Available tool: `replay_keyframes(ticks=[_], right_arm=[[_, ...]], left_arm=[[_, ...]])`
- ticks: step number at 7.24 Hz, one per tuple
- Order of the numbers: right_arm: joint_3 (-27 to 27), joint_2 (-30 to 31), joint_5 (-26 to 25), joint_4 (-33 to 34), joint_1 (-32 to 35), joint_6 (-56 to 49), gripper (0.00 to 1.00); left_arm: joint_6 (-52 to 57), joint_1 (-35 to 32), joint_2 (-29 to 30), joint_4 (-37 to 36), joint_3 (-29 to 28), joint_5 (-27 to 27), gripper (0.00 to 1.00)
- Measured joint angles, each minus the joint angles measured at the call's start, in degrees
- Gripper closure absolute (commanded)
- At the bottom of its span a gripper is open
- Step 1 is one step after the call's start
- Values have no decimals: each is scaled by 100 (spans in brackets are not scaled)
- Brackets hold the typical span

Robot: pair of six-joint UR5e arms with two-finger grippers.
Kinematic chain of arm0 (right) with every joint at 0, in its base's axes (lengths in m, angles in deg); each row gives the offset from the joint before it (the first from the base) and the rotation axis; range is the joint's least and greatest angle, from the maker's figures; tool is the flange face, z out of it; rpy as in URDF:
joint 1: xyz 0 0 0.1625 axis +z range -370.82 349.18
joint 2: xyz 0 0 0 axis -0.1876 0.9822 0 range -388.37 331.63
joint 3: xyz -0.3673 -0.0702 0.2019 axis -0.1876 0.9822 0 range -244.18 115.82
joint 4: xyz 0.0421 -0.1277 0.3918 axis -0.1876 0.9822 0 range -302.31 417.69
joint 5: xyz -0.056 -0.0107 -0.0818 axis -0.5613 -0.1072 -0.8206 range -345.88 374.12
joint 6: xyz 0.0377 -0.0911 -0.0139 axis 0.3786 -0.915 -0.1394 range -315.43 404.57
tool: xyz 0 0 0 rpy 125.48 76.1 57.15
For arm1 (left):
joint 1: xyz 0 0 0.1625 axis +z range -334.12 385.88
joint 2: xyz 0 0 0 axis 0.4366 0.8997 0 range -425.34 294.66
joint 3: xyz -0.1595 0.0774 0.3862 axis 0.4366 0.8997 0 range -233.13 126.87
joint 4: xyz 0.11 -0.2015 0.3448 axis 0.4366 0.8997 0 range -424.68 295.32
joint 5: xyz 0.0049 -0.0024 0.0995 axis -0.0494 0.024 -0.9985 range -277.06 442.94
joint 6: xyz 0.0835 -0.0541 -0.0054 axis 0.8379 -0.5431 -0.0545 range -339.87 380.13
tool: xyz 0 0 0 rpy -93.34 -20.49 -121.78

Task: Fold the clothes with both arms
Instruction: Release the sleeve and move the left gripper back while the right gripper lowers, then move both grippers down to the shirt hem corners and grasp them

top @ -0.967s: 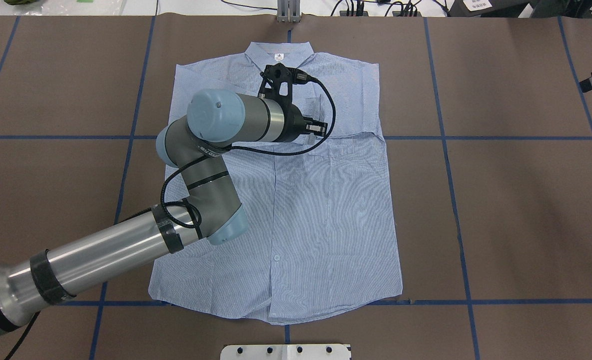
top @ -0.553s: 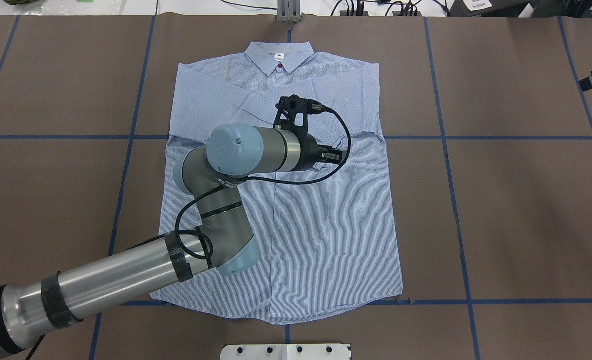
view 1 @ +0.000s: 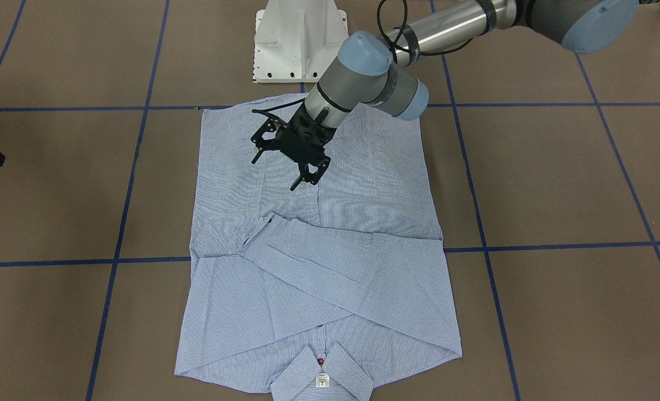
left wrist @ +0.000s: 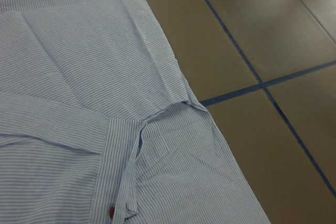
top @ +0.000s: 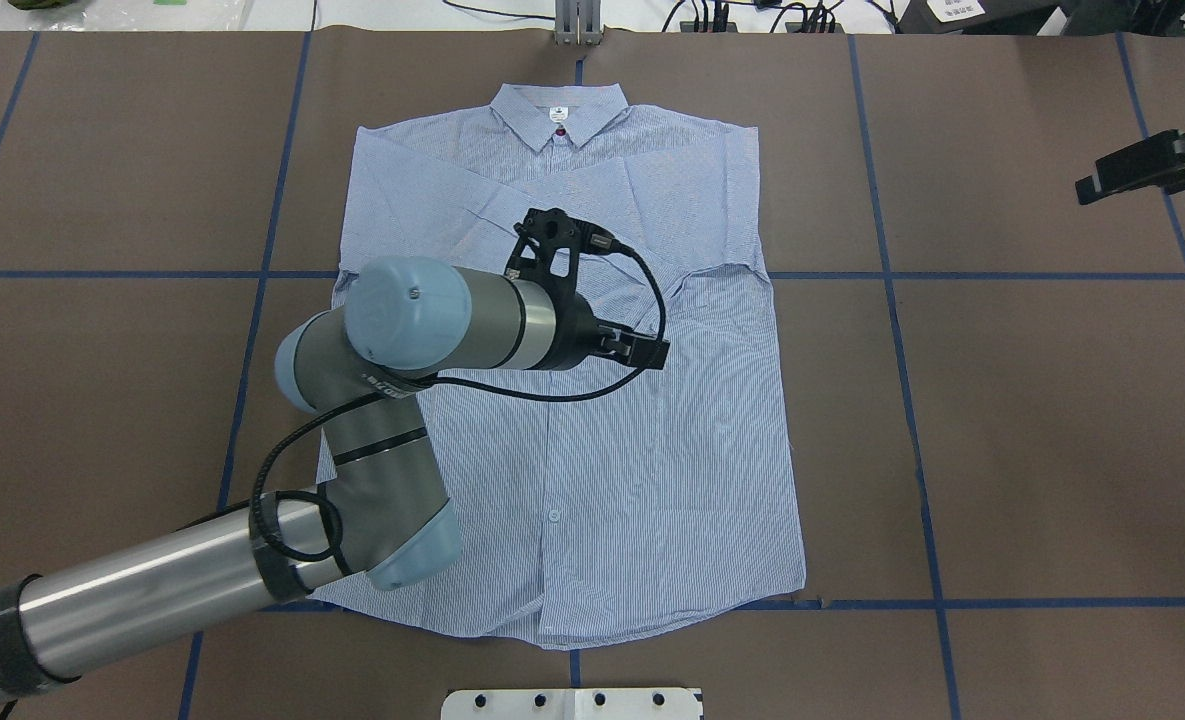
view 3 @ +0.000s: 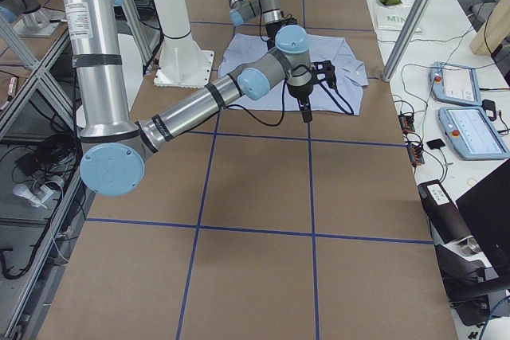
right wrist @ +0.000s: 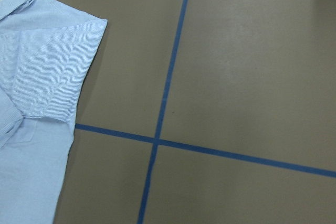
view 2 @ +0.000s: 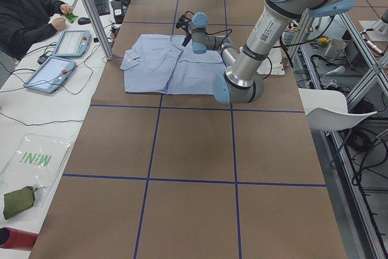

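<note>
Centrally on the brown table [top: 1002, 450] lies the light blue striped shirt [top: 652, 480], front up, both sleeves crossed over the chest below the collar [top: 559, 112]. Left claw [view 1: 285, 167] hangs above the shirt's midsection, spread wide, holding nothing; right claw [top: 1132, 170] sits well right of the shirt, its spread indiscernible. Risk: a careless pinch near the sleeves could drag them uncrossed. Neck label [view 1: 322, 380] print is too small to read.

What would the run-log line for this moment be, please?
shirt: flat, both sleeves folded across chest | left gripper: open, above shirt, holding nothing | right gripper: off shirt, state unclear
</note>
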Motion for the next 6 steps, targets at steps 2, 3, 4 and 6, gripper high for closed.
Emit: replay_keyframes(ticks=[2,3,4,6], right_arm=[[-586,155,-955,-264,-1237,1510,0],[-884,276,-1617,-301,-1979,2201,0],[-1148,426,-2301,-314,-2746,2851,0],[-1526,802,-3452,-329,-4061,3890,0]], left_arm=[[76,-22,-836,-332,963,99,0],[80,-24,-1326,-368,1396,108,0],[61,-23,-1905,-378,1865,100,0],[-73,4,-3220,-382,2731,-12,0]])
